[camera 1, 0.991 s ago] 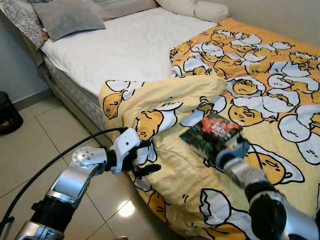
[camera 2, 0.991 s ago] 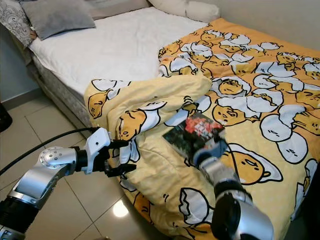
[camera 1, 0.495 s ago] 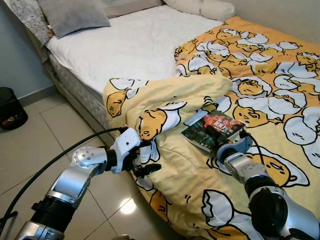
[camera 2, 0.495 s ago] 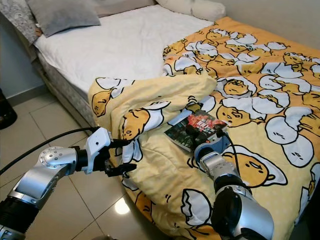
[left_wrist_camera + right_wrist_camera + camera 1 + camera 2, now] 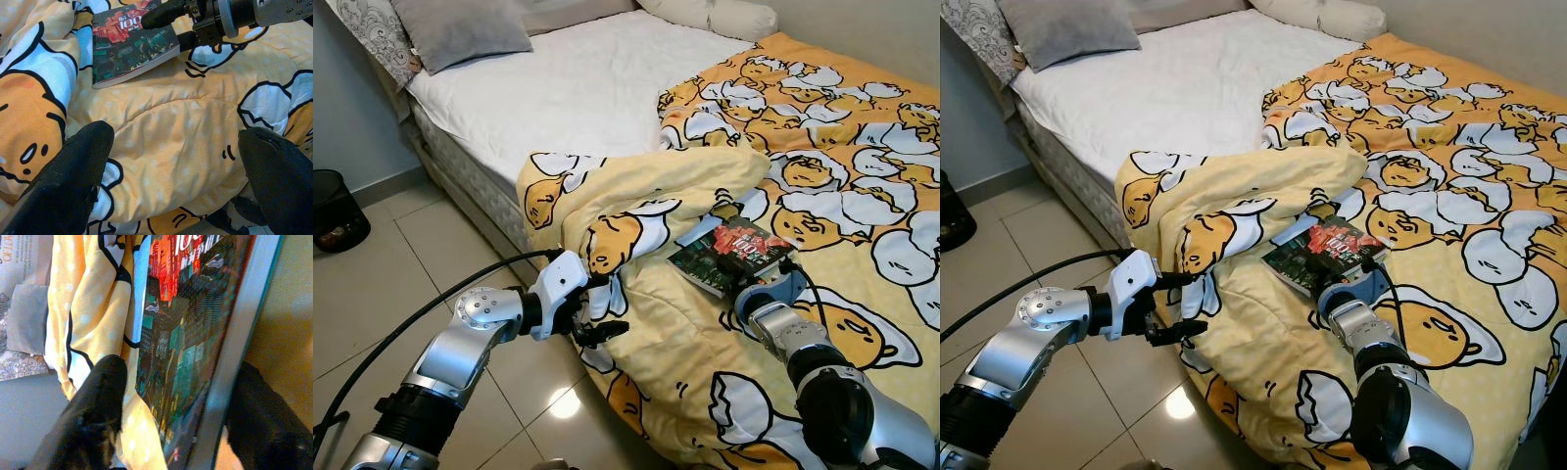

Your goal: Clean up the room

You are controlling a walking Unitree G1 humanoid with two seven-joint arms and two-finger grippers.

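A book with a dark red and green cover (image 5: 729,257) lies flat on the yellow egg-print duvet (image 5: 822,147), which is bunched up and hangs off the bed's near side. My right gripper (image 5: 756,272) is at the book's near edge, open. One finger (image 5: 161,12) rests over the cover and the other (image 5: 188,40) sits beside the edge. My left gripper (image 5: 607,305) is open at the duvet's hanging fold, with nothing between its fingers (image 5: 73,181).
The bare white sheet (image 5: 568,88) covers the bed's left half, with a grey pillow (image 5: 460,29) and a patterned pillow (image 5: 367,24) at its head. A black bin (image 5: 333,211) stands on the tiled floor (image 5: 411,284) at the far left.
The book, held up and blurred a second ago, has come down flat onto the duvet with my right gripper still at its edge. My left arm has stayed put; the camera shifted slightly.
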